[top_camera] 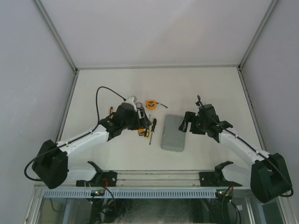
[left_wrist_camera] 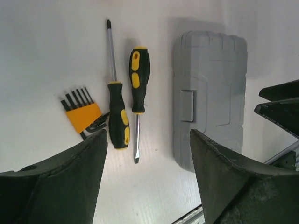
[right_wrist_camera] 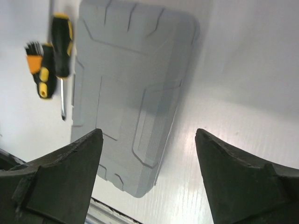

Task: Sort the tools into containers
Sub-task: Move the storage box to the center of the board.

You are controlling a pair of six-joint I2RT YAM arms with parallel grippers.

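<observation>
Left wrist view: the left gripper [left_wrist_camera: 148, 179] is seen spread wide, with nothing held between its fingers [left_wrist_camera: 60, 186] and nothing touched. Beyond them, two screwdrivers are laid side by side on the white table [left_wrist_camera: 42, 46], head to tail. The cross-tip screwdriver [left_wrist_camera: 118, 119] is pointed away from the camera and the flat-blade screwdriver [left_wrist_camera: 139, 79] toward it. The hex-key set [left_wrist_camera: 83, 115] is placed just beside the cross-tip handle, its black keys fanned out of an orange holder. On the other side of the flat-blade one, slightly apart, the case [left_wrist_camera: 210, 93] is found: grey, closed, lying flat, with a latch on the edge facing the screwdrivers.

From the right wrist, the right gripper [right_wrist_camera: 148, 175] is likewise seen wide apart and empty. It is held above the case, whose ribbed lid fills most of that view — no contact with it can be made out.

From the top camera, the case is located between the two arms, nearer the right one, with the screwdrivers just left of it. The tape measure [top_camera: 150, 104] is set farther back, clear of both grippers.
</observation>
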